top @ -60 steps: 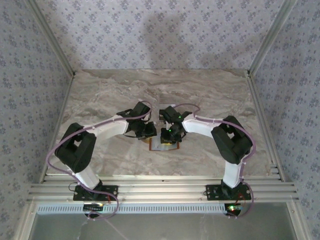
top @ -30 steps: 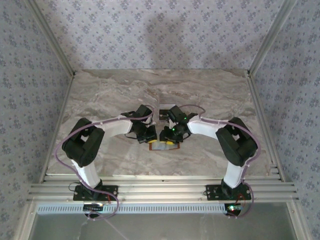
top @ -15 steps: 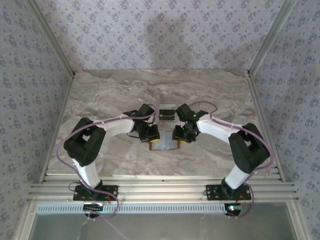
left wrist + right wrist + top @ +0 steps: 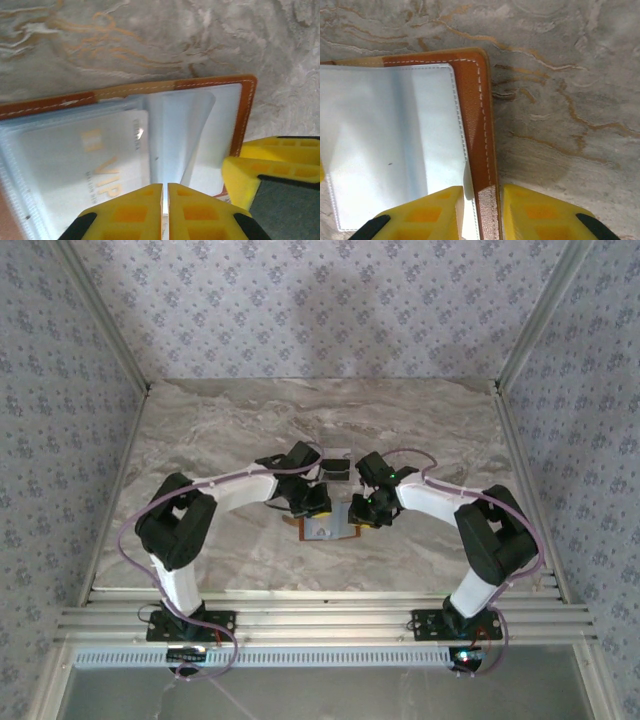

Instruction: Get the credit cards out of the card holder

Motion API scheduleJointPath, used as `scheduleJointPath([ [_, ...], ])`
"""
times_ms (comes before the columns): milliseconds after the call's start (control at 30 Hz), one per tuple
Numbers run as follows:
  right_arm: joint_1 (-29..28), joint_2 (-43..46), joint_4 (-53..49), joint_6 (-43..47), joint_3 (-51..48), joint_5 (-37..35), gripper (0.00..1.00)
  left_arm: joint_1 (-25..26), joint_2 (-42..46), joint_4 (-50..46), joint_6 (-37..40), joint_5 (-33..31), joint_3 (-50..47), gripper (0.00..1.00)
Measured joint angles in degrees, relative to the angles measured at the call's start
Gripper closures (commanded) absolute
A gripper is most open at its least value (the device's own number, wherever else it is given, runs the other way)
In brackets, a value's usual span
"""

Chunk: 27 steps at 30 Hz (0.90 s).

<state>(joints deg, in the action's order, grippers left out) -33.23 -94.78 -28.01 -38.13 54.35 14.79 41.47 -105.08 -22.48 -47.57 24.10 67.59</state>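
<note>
My right gripper straddles the card holder's orange edge. My left gripper nips a clear sleeve beside the VIP card.

Lab-style robot test booth: floral-wallpapered walls, marble-look tabletop, aluminium frame rails.

card holder: leather-look, stitched | sleeves: glossy clear plas. | table: smooth marble-look
</note>
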Motion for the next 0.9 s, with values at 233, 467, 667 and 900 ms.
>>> scheduleJointPath([
  [233,0.5,1.6,-0.7,0.0,-0.7,-0.8,0.73,2.2,-3.8,0.0,0.2,1.2,3.7,0.88],
  [467,1.9,5.0,-2.6,0.0,-1.1,-2.7,0.72,3.4,-5.7,0.0,0.2,2.1,5.5,0.88],
  [667,2.0,7.3,-3.4,0.0,-1.0,-3.2,0.72,3.2,-5.7,-0.3,0.6,2.0,5.5,0.88],
  [900,2.0,7.4,-0.3,-0.5,-1.0,1.4,0.72,1.6,-4.5,-0.2,0.6,1.6,3.7,0.88],
])
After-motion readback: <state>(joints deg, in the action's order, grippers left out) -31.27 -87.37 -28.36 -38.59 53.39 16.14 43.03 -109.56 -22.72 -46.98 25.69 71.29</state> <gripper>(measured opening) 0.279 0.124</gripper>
